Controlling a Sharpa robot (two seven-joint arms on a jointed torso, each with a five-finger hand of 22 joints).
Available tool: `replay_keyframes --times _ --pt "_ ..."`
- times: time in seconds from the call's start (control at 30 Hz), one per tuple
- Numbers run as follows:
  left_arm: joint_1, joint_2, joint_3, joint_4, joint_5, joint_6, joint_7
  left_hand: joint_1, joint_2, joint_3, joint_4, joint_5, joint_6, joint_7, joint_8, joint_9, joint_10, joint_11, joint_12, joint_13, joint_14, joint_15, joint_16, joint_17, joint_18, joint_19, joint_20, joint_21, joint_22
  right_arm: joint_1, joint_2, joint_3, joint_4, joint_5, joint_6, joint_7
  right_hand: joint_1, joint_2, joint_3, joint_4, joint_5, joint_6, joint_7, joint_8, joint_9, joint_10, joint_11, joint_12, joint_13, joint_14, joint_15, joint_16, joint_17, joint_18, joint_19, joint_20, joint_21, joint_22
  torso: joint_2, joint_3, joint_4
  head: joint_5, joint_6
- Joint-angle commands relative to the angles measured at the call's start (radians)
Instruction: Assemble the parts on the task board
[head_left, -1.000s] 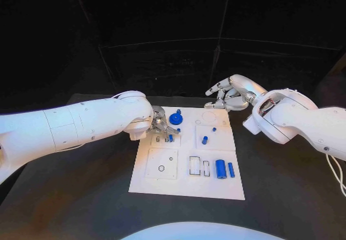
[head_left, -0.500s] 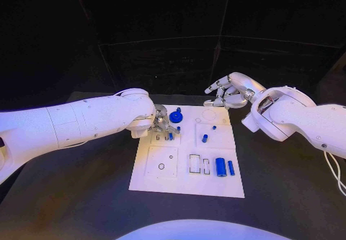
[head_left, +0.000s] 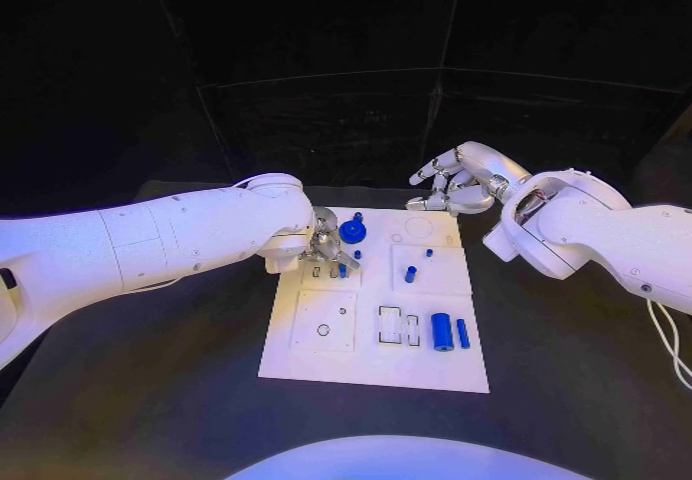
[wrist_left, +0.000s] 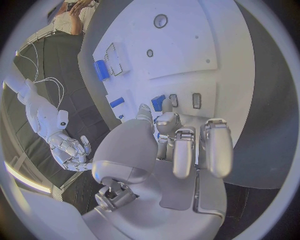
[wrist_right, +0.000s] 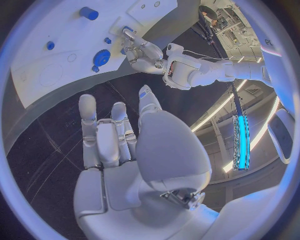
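Observation:
The white task board (head_left: 325, 365) lies mid-table. My left hand (head_left: 325, 248) hovers low over its far left corner. In the left wrist view the thumb and a fingertip of this hand (wrist_left: 181, 145) pinch a small blue part (wrist_left: 158, 102) beside two narrow slots (wrist_left: 196, 100). A blue round disc (head_left: 352, 233) sits just past the hand. Two small blue pegs (head_left: 410, 275) stand mid-board. A blue cylinder (head_left: 441, 332) and a thin blue bar (head_left: 462, 333) lie near the right edge. My right hand (head_left: 454, 185) floats above the board's far edge with its fingers partly curled, holding nothing.
The board (wrist_right: 37, 75) also carries a square recess (head_left: 323, 328) at the left and a rectangular frame (head_left: 391, 330) in the middle. Black table (head_left: 159, 400) surrounds the board on all sides. The right wrist view shows the disc (wrist_right: 102, 57) and my left hand (wrist_right: 144, 52).
My left hand has edged slightly to the right, the small blue part staying at its fingertips. The right hand has stayed still.

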Motion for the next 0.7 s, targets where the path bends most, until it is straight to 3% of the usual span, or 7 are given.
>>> replay_keyframes --times 0.03,0.43,0.53,0.7 --pt "0.002 0.004 0.000 -0.003 -0.007 0.023 -0.013 0.013 0.000 0.009 0.000 0.002 -0.007 0.002 0.005 0.003 0.006 -0.001 0.006 0.001 0.106 -0.002 0.003 0.263 -0.018 0.012 0.001 0.004 0.023 0.002 0.001 0.001 0.000 0.003 0.008 0.000 0.008 0.003 -0.006 0.001 0.006 -0.004 -0.001 0.007 0.001 0.007 -0.002 0.007 -0.001 0.001 -0.001 0.003 -0.001 0.009 -0.002 0.001 -0.003 -0.001 0.000 -0.0001 -0.0007 -0.001 -0.003" --pt "0.002 0.012 0.000 -0.008 -0.007 0.031 -0.014 0.061 0.011 0.056 -0.018 0.002 -0.016 0.001 0.017 0.018 0.008 -0.002 0.007 0.003 0.106 -0.002 0.003 0.263 -0.019 0.012 0.001 0.007 0.029 0.002 0.005 0.001 -0.002 0.003 0.011 0.000 0.009 0.005 -0.007 0.003 0.009 -0.005 -0.001 0.010 0.001 0.007 -0.003 0.008 -0.002 -0.002 -0.001 -0.001 -0.007 0.010 -0.005 0.001 -0.007 -0.007 -0.001 -0.0004 -0.0002 -0.003 -0.005" --pt "0.002 0.012 0.000 -0.008 -0.007 0.026 -0.012 0.106 0.025 0.098 -0.042 0.003 -0.022 -0.004 0.020 0.022 0.007 -0.006 0.006 0.004 0.106 -0.005 0.003 0.263 -0.019 0.011 0.000 0.008 0.030 0.002 0.006 0.001 -0.003 0.003 0.012 0.000 0.011 0.007 -0.008 0.005 0.013 -0.005 -0.001 0.013 0.001 0.007 -0.003 0.011 -0.003 -0.002 -0.001 -0.002 -0.010 0.010 -0.005 0.001 -0.009 -0.009 -0.001 -0.0003 -0.0001 -0.003 -0.006" --pt "0.003 0.012 0.000 -0.007 -0.007 0.017 0.000 0.220 0.042 0.197 -0.116 0.004 -0.038 -0.014 0.016 0.025 0.001 -0.016 -0.004 0.001 0.106 -0.014 0.003 0.263 -0.017 0.009 -0.008 0.004 0.026 0.002 0.006 0.001 -0.004 0.003 0.013 0.000 0.017 0.010 -0.011 0.007 0.023 -0.007 -0.002 0.018 0.002 0.006 -0.004 0.013 -0.007 -0.003 -0.002 -0.003 -0.011 0.010 -0.005 0.000 -0.011 -0.011 -0.001 -0.0008 0.0004 -0.003 -0.007"
